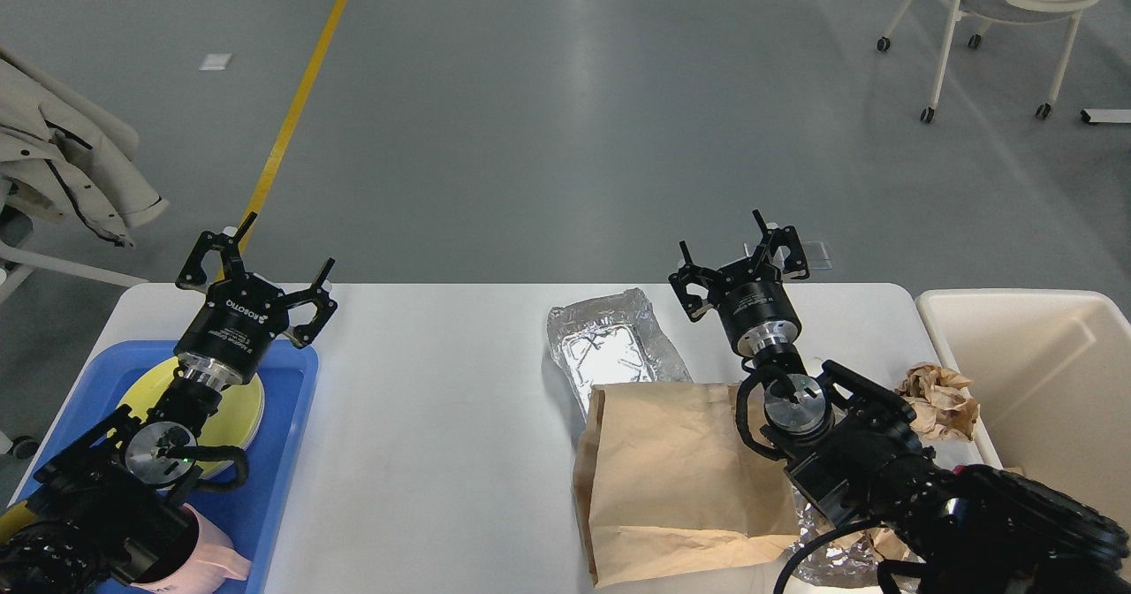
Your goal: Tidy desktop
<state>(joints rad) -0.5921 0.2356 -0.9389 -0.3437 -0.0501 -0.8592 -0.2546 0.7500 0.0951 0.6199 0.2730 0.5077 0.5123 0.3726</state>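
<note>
The white desktop (pixel 442 417) fills the lower view. A foil tray (pixel 611 346) lies near its far edge, right of centre, with a brown paper bag (pixel 671 479) in front of it and overlapping it. Crumpled brown paper (pixel 941 399) lies at the right edge. More foil (pixel 826 559) shows under my right arm. My left gripper (pixel 284 254) is open and empty above the far end of the blue tray (pixel 292 453). My right gripper (pixel 720 245) is open and empty, just beyond the foil tray's right side, near the table's far edge.
The blue tray holds a yellow plate (pixel 252 404) and a pink cup (pixel 212 550), partly hidden by my left arm. A cream bin (pixel 1051 382) stands right of the table. A chair on wheels (pixel 998 11) is far right; a coat (pixel 62 170) hangs left.
</note>
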